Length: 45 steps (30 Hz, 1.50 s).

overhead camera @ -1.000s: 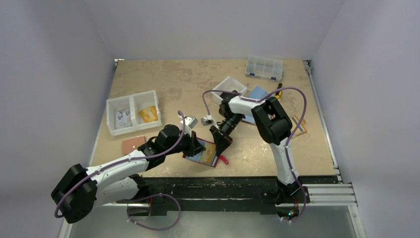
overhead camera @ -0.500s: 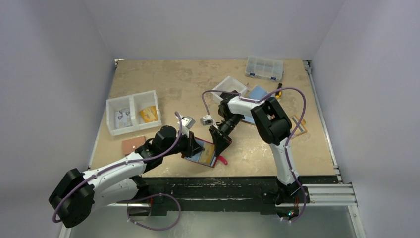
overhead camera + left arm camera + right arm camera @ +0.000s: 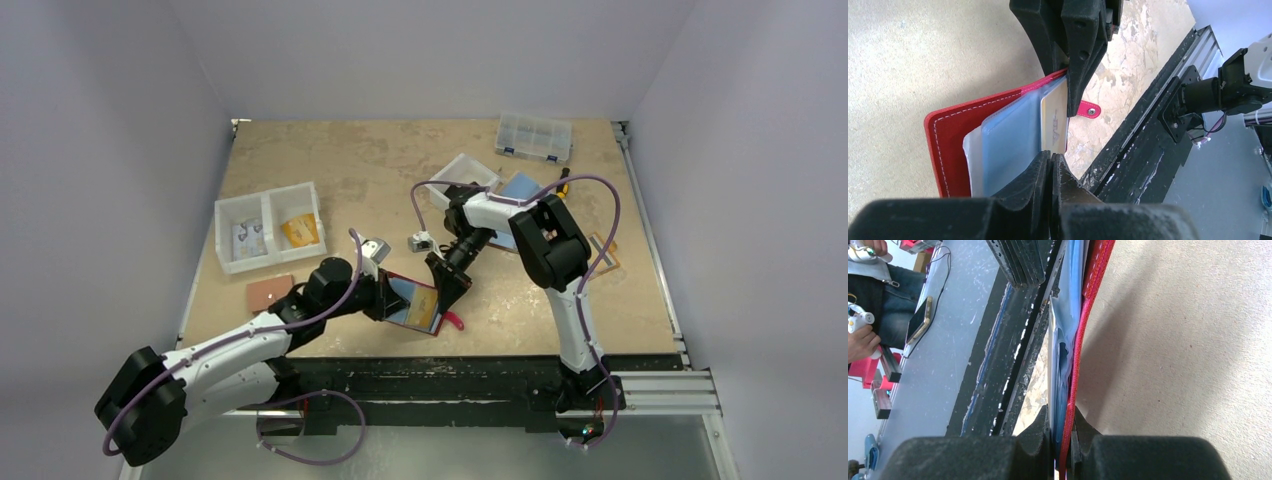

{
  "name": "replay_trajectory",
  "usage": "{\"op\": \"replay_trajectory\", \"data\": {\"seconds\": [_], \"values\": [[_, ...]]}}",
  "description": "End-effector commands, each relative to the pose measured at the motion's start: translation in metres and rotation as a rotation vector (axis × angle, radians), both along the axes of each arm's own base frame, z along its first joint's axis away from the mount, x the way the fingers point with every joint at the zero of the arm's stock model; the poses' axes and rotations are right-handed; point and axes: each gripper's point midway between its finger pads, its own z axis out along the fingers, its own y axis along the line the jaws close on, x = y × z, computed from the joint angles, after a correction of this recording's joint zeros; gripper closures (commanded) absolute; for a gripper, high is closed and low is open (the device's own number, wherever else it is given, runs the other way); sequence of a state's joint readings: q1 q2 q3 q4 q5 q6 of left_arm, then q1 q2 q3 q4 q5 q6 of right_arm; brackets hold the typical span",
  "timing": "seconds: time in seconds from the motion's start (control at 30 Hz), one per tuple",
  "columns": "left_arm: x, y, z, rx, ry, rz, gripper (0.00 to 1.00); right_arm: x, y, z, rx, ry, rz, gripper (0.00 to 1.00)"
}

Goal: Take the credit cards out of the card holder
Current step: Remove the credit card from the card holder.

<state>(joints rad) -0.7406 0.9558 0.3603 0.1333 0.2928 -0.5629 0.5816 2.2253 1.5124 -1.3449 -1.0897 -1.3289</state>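
The dark red card holder (image 3: 412, 305) is held up off the table near the front edge, its pink strap tab (image 3: 1089, 111) hanging free. My right gripper (image 3: 447, 288) is shut on the red cover and clear sleeves at the strap end (image 3: 1064, 412). My left gripper (image 3: 381, 296) is shut at the opposite end (image 3: 1051, 156), its tips in front of a pale cream credit card (image 3: 1054, 120). A light blue card (image 3: 1010, 145) lies in the sleeve beside it, over the red cover (image 3: 950, 135).
A white two-part bin (image 3: 268, 226) and a small tan holder (image 3: 268, 292) lie at the left. A white tray (image 3: 465, 173), a blue item (image 3: 521, 187) and a clear organiser box (image 3: 534, 137) sit behind the right arm. The black front rail (image 3: 450, 366) runs just below the holder.
My left arm has drawn back to the left, still shut. The holder's left end has not followed it and more of the pale card shows. The right gripper has stayed in place.
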Motion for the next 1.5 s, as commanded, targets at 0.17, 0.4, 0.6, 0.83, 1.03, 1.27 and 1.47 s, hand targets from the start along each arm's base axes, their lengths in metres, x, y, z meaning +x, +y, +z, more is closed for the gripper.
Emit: {"op": "replay_trajectory", "data": {"seconds": [0.17,0.4,0.6,0.83,1.03,1.27,1.47], "values": [[0.004,-0.008,0.001,-0.052,0.023,0.009,0.71,0.004,0.005,0.010,0.024,-0.001,-0.012,1.00],[0.010,-0.012,-0.004,-0.028,0.036,0.014,0.63,0.004,0.005,0.011,0.025,0.001,-0.014,1.00],[0.011,-0.018,-0.006,-0.046,0.042,0.004,0.64,0.003,0.006,0.012,0.025,0.004,-0.014,1.00],[0.013,-0.029,-0.002,-0.110,0.057,-0.011,0.81,0.004,0.006,0.010,0.024,0.008,-0.017,1.00],[0.014,-0.029,-0.006,-0.101,0.066,-0.007,1.00,0.004,0.006,0.009,0.019,0.010,-0.015,0.98],[0.012,-0.014,-0.009,-0.086,0.037,0.035,1.00,0.003,0.005,0.006,0.011,0.017,-0.018,0.89],[0.008,0.001,-0.013,-0.097,0.041,0.082,1.00,0.003,0.004,0.004,0.008,0.029,-0.021,0.87]]}}
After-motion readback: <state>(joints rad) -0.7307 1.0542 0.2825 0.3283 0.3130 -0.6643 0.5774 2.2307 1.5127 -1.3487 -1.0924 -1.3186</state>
